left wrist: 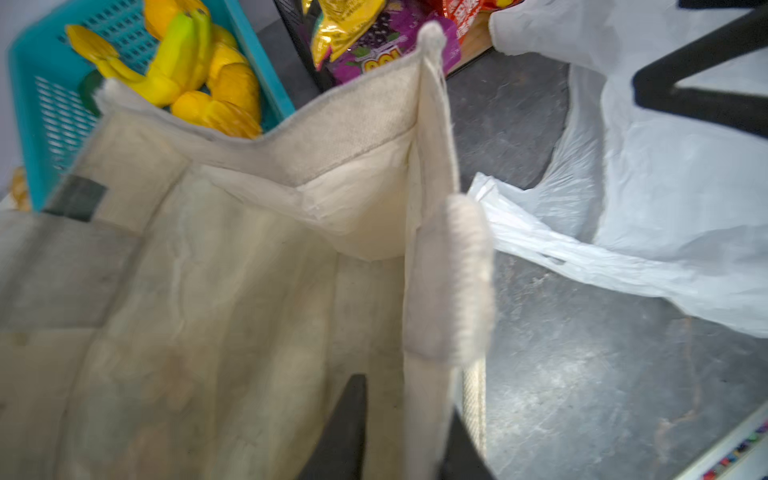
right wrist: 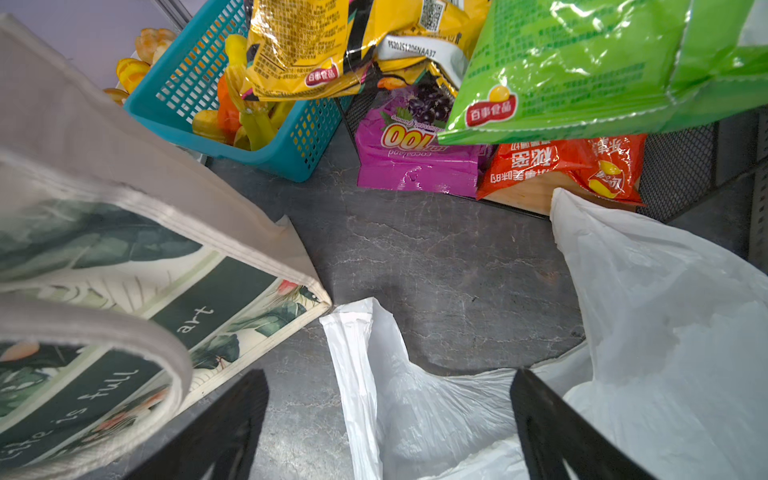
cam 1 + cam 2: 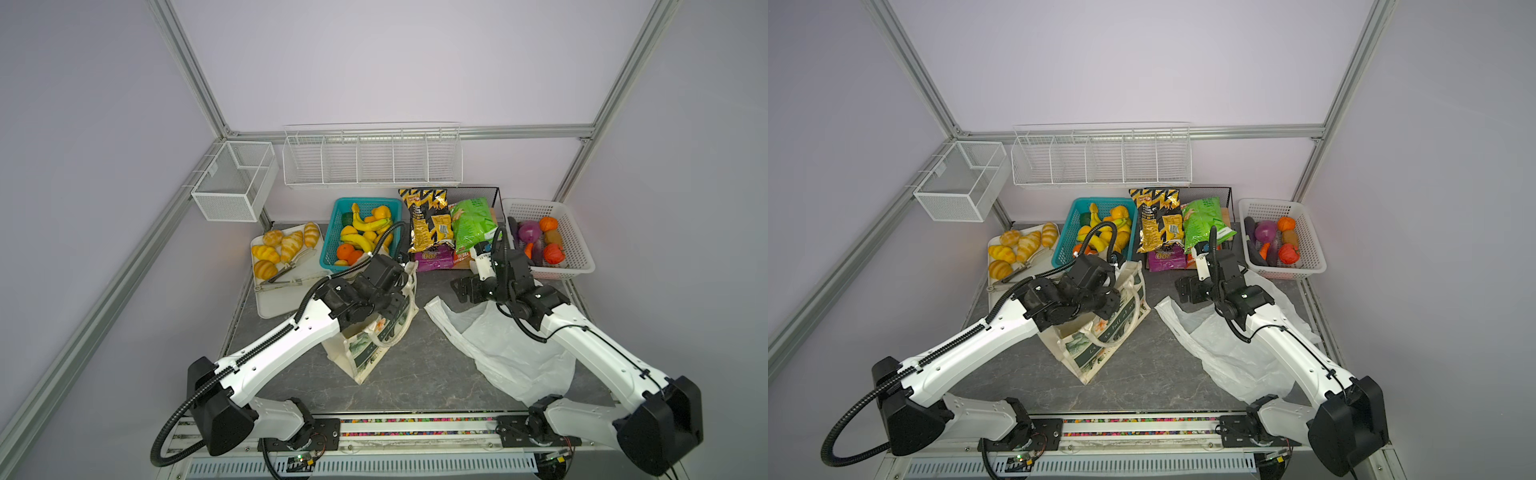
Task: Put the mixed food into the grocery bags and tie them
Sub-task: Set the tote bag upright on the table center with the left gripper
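The cream canvas tote (image 3: 374, 345) (image 3: 1096, 345) stands mouth-up at centre left. My left gripper (image 1: 405, 395) is open, one finger inside the mouth and one outside, straddling the tote's side wall (image 1: 432, 291); in both top views the wrist hides it. The white plastic bag (image 3: 507, 349) (image 3: 1229, 353) lies flat at the right. My right gripper (image 2: 388, 374) (image 3: 467, 291) hovers wide open above one loop handle (image 2: 357, 353), holding nothing. The black-and-yellow snack bag (image 3: 428, 220) (image 2: 311, 50) and green snack bag (image 3: 473, 224) (image 2: 582, 62) lean at the back. An orange-red round vegetable (image 3: 553, 252) lies in the white basket (image 3: 579, 253).
The teal basket (image 3: 330, 237) of bananas and oranges stands right behind the tote. A tray (image 3: 282, 303) at the left holds bread rolls and tongs. Purple (image 2: 415, 158) and red (image 2: 561, 162) packets lie under the snack bags. Wire racks (image 3: 374, 166) hang on the back wall.
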Available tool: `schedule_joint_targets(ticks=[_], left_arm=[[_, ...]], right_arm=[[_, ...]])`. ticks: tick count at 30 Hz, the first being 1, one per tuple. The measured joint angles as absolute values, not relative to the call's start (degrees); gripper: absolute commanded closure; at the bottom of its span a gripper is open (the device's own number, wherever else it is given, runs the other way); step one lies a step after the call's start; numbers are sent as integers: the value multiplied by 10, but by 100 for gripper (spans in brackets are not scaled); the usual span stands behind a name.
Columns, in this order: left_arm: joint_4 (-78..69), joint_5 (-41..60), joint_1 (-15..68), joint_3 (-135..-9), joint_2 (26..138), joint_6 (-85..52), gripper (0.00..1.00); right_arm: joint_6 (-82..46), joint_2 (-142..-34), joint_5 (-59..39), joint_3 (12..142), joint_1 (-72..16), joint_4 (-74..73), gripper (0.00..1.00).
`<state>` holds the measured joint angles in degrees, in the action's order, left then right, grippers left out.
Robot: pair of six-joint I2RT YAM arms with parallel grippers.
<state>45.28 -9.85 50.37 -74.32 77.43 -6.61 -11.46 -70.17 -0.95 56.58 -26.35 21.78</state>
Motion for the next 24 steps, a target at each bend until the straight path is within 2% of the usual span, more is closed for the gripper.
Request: schedule_joint_targets(ticks=[4,9,12,17,20,24], left_arm=[[427,-54,506,-748,764,-71,38],[429,-48,505,-771,719,-62,23],[432,-49,477,-774,661,-57,20],[458,-22,290,-775,601,-55,17],[475,15,206,-773,618,-49,14],[474,80,159,-751,673,-44,14]], right_arm=[[-113,-702,-12,566,-264,221,6],[-114,-701,-13,566,-266,220,6],[-114,-701,-13,566,-268,220,6],[-114,-701,-13,566,-270,219,6],[-114,-703,-14,566,-274,217,6],[-114,-709,-14,566,-277,214,6]])
